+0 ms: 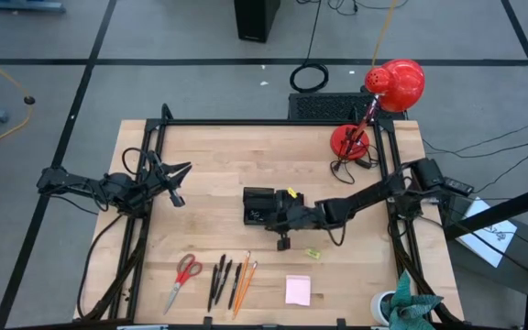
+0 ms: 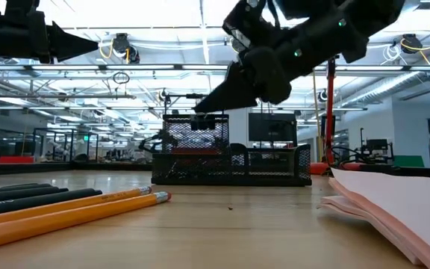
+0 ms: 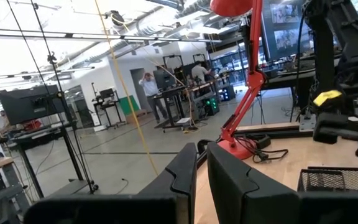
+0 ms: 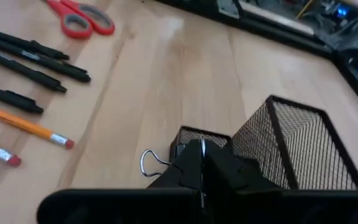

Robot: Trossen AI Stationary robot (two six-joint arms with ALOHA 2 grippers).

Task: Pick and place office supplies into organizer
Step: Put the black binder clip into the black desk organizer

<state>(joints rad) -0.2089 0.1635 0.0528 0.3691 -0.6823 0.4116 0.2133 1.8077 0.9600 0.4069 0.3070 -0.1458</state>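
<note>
The black mesh organizer (image 1: 255, 197) (image 4: 297, 143) stands in the middle of the table. My right gripper (image 4: 202, 155) (image 2: 200, 110) reaches in from the right, slanting down, and is shut on a black binder clip (image 4: 188, 135) right beside the organizer's taller section (image 2: 192, 142). On the table near the front edge lie the red-handled scissors (image 1: 185, 272), dark pens (image 1: 220, 278), orange pencils (image 1: 243, 280), a pink sticky-note pad (image 1: 298, 290) and a tiny yellow item (image 1: 312, 253). My left gripper (image 1: 180, 183) (image 3: 201, 155) waits raised at the left, slightly open, holding nothing. My right gripper pinches the binder clip between its two fingertips (image 4: 219, 163), which cover the exact place of contact. The clip's black body shows just past the tips, and one wire handle loop (image 4: 149, 163) sticks out to the side. The clip is lifted clear of the table.
A red desk lamp (image 1: 388, 101) stands at the far right corner, its cable beside its base. A black frame runs along the table's edges (image 1: 246, 122). A teal thing (image 1: 409, 307) sits at the near right corner. Bare wood lies between the organizer and the supplies.
</note>
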